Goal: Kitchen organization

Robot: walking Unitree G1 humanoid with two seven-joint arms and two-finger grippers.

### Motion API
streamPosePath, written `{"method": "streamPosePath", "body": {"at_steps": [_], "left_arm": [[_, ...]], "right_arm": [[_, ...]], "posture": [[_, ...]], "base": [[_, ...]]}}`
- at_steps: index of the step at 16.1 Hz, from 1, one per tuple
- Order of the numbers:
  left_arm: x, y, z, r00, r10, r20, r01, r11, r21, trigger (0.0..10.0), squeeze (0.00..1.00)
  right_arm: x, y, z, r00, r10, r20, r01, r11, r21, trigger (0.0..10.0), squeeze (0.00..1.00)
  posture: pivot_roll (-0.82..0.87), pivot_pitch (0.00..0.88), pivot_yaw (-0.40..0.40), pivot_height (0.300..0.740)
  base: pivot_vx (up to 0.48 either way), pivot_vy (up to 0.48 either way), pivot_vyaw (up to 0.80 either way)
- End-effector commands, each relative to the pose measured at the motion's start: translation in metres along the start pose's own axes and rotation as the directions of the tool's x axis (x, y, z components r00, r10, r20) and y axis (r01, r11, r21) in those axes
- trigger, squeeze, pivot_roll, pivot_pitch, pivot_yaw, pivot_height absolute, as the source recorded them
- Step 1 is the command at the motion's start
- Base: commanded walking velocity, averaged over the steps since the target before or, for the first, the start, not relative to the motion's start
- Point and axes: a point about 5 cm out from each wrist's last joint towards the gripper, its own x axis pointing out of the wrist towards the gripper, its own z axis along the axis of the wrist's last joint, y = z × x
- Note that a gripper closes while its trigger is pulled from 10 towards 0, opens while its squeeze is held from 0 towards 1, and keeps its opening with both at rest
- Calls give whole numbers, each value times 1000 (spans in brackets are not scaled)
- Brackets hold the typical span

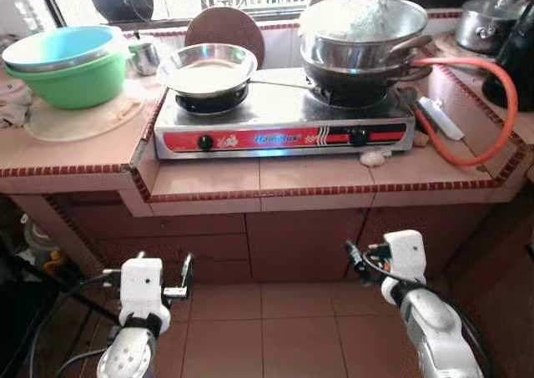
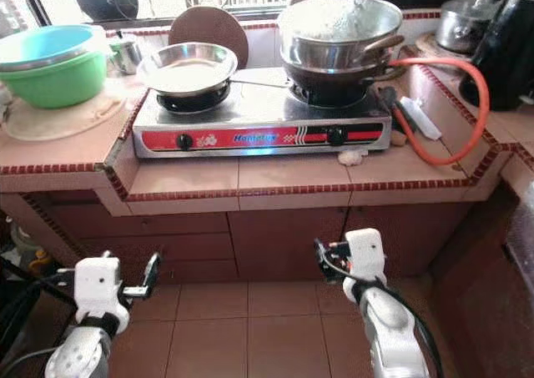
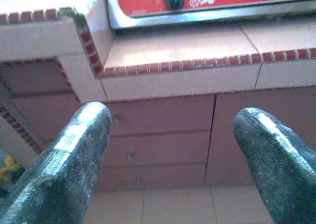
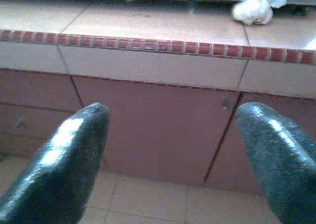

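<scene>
A silver two-burner stove (image 1: 284, 132) with a red front stands on the tiled counter (image 1: 317, 182). On its left burner sits a steel frying pan (image 1: 209, 68). Stacked steel pots (image 1: 360, 29) with a lid occupy the right burner. A green bowl with a blue one inside it (image 1: 67, 65) rests on the counter's left part. Both arms hang low in front of the cabinets. My left gripper (image 1: 185, 278) is open and empty, pointing at the counter edge (image 3: 197, 63). My right gripper (image 1: 357, 261) is open and empty too, below a garlic bulb (image 4: 253, 10).
An orange gas hose (image 1: 492, 94) loops over the counter right of the stove, beside a white-handled tool (image 1: 438, 118). A round wooden board (image 1: 225, 29) and a steel cup (image 1: 145, 55) stand at the back. A black kettle (image 1: 516, 57) and a steel pot (image 1: 484, 23) are at far right. Tiled floor (image 1: 275, 328) lies below.
</scene>
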Motion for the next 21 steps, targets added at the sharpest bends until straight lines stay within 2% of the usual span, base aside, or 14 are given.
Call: {"method": "streamPosePath", "body": {"at_steps": [1,2,4,5,6,7,8,9,11,13,14,17,19,21], "left_arm": [[-3,0,3,1000,-6,14,6,1000,-10,10000,0],[-5,-5,12,999,-43,16,43,999,3,10000,0],[-6,-15,28,993,-118,-2,118,988,101,10000,0],[-5,-23,34,986,-167,32,161,979,125,10000,0],[-3,-25,35,986,-163,39,157,979,129,10000,0],[-2,-25,36,987,-153,41,146,981,131,10000,0],[2,-24,46,992,-104,71,97,991,94,10000,0],[8,-23,51,997,-49,65,48,999,12,10000,0],[15,-27,62,993,-56,108,58,998,-13,10000,0],[26,-26,61,994,-33,104,32,999,10,10000,0],[30,-26,65,992,-52,115,46,997,58,10000,0],[40,-22,65,993,-81,90,77,996,54,10000,0],[45,-23,66,991,-102,88,94,991,95,10000,0],[46,-23,64,992,-99,81,94,993,65,10000,0]], "right_arm": [[-2,2,1,1000,-2,0,2,1000,23,10000,0],[-5,3,5,1000,-11,6,11,999,43,10000,0],[-6,11,16,1000,1,29,-3,998,60,10000,0],[-5,12,16,999,0,33,-2,998,64,10000,0],[-3,14,15,1000,1,27,-3,998,69,10000,0],[-2,15,14,1000,3,23,-4,997,73,10000,0],[3,26,23,998,51,46,-54,997,61,10000,0],[9,33,30,996,72,51,-74,996,53,10000,0],[10,29,37,996,43,73,-46,998,47,10000,0],[15,28,38,997,14,81,-18,999,50,10000,0],[17,28,40,996,-7,86,2,998,63,10000,0],[21,33,41,995,-28,98,20,996,85,10000,0],[20,33,41,993,-59,107,47,992,114,10000,0],[18,35,39,992,-59,108,47,993,110,10000,0]], "posture": [[-117,29,48,740],[-125,48,49,740],[-99,3,47,740],[-88,0,44,740],[-72,0,45,740],[-62,0,44,740],[-38,15,40,740],[-39,5,28,740],[-48,0,25,740],[-65,0,38,740],[-62,0,37,740],[-88,0,89,740],[-102,0,105,740],[-115,0,111,740]], "base": [[0,0,0],[0,0,0],[0,0,0],[0,0,0],[0,0,0],[0,0,0],[0,0,0],[0,0,0],[0,0,0],[0,0,0],[0,0,0],[0,0,0],[0,0,0],[0,0,0]]}}
